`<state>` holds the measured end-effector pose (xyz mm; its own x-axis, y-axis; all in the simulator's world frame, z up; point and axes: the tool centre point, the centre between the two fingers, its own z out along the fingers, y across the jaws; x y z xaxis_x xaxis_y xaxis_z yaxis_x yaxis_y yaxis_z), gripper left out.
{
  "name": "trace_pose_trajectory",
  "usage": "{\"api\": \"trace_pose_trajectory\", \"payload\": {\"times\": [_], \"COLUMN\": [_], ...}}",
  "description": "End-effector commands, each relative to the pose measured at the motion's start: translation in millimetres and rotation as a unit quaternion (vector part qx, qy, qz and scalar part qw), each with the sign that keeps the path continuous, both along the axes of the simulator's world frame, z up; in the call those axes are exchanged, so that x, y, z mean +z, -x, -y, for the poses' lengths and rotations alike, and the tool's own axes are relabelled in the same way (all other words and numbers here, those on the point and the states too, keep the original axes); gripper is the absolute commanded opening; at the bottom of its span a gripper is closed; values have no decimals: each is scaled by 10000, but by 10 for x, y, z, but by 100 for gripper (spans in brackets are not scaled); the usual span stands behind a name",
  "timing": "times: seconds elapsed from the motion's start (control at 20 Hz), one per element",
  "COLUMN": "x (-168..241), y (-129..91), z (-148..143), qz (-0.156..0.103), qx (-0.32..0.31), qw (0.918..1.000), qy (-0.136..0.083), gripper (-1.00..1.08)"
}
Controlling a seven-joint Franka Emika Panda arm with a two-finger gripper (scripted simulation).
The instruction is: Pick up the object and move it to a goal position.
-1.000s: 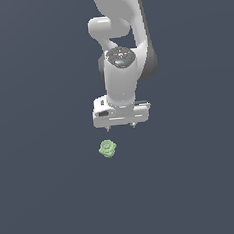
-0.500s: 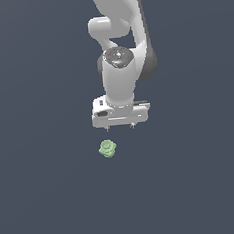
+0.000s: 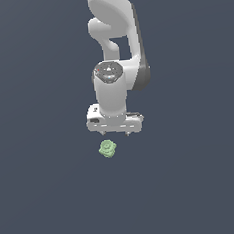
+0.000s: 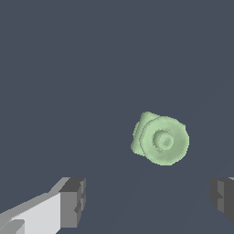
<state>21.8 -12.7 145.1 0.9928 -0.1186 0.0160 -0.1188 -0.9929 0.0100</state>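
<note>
The object (image 3: pixel 108 149) is a small pale green, lumpy, roundish knob with a ridged top, lying on the dark grey floor. In the exterior view my white gripper (image 3: pixel 116 133) hangs just behind and above it, slightly toward the exterior view's right, not touching it. In the wrist view the object (image 4: pixel 161 139) shows apart from the two dark fingertips (image 4: pixel 73 202), which stand wide apart. The gripper (image 4: pixel 148 201) is open and empty.
The dark grey floor (image 3: pixel 45 195) spreads all around. The white arm (image 3: pixel 115 49) rises behind the gripper. No goal marker shows.
The arm and gripper have moved lower and slightly to the exterior view's left, closer to the object. The object has not moved.
</note>
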Motion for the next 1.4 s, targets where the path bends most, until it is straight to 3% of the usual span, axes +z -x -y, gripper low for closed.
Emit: {"api": "trace_pose_trajectory", "payload": {"times": [0.0,0.55,1.0,1.35], "x": [-120,-501,-574,-907], "y": [-32,-111,-113,-103], "z": [97,407,435,441], "qz": [-16,-58,-65,-63], "qx": [-372,-1540,-1636,-1659], "qw": [9993,9880,9865,9861], "qy": [-23,-69,-69,-70], "gripper": [100,100,100,100]}}
